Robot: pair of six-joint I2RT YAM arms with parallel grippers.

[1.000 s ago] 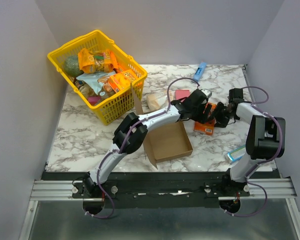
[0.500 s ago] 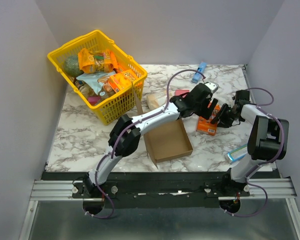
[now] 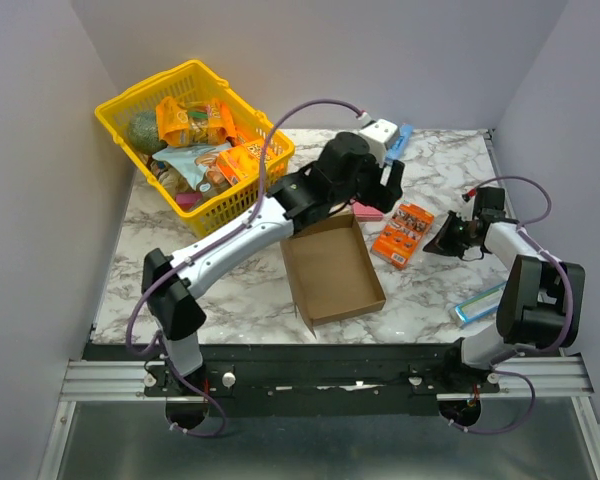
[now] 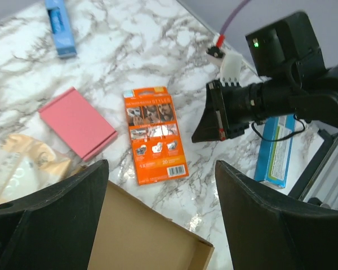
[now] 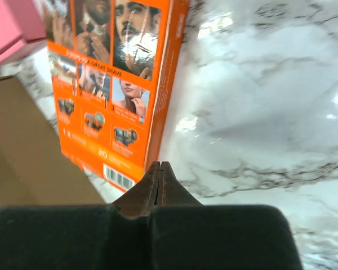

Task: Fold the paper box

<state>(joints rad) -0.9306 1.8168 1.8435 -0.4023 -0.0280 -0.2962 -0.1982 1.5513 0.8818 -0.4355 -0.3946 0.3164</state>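
Note:
The paper box (image 3: 332, 268) is a shallow brown cardboard tray lying open on the marble, in front of centre. My left gripper (image 3: 380, 188) hovers open and empty above its far right corner. In the left wrist view the wide fingers (image 4: 45, 225) frame the box's corner (image 4: 146, 242) and bare table, with the gripper's middle (image 4: 163, 225) over the box edge. My right gripper (image 3: 442, 240) rests low on the table to the right, shut on nothing. Its closed tips (image 5: 159, 166) sit just beside the orange box (image 5: 112, 84), and the paper box (image 5: 22, 146) lies beyond.
The small orange printed box (image 3: 402, 233) lies flat between the paper box and the right gripper. A pink pad (image 4: 77, 122), a tan packet (image 3: 308, 203) and a blue item (image 3: 400, 142) lie behind. A yellow basket (image 3: 242, 207) of groceries stands back left. A teal box (image 3: 478, 302) sits front right.
My left arm has risen and swung back from the orange box, its jaws a little wider. The right gripper has shut and barely moved. The orange box now lies flat.

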